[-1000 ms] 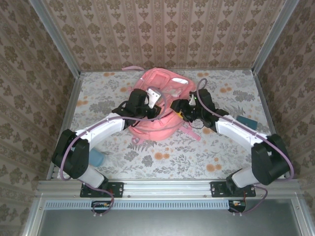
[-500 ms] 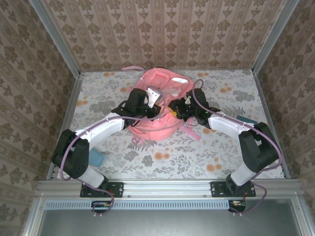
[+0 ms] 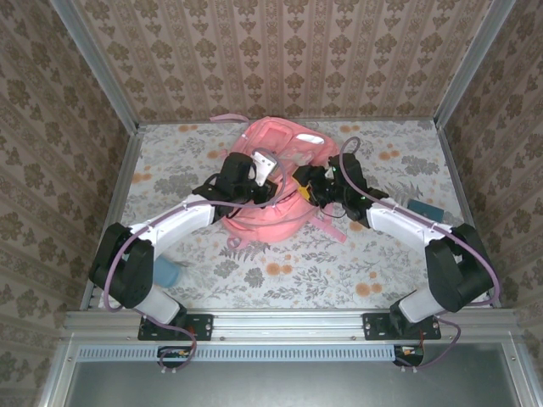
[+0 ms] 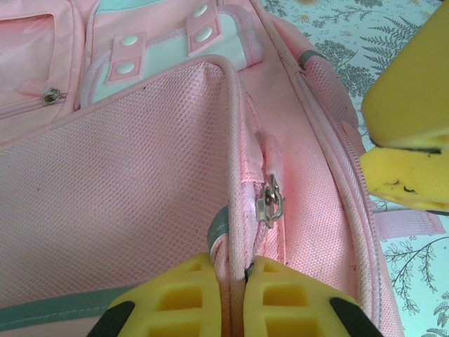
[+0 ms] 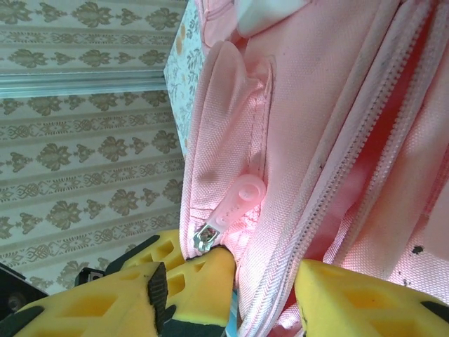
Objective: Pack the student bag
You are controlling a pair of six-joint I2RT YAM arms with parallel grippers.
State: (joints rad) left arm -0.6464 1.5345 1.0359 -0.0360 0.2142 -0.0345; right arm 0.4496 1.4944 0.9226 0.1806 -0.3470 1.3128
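Left claw pinched shut on bag seam below metal zip pull. Right claw half open, astride bag's zip edge.

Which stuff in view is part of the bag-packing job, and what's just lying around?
In the job:
- student bag
- left hand, pinching the bag
- right hand, fingers either side of the bag's edge

Lying about:
- teal item beside left arm
- teal item beside right arm
Both untouched; possibly things to pack.
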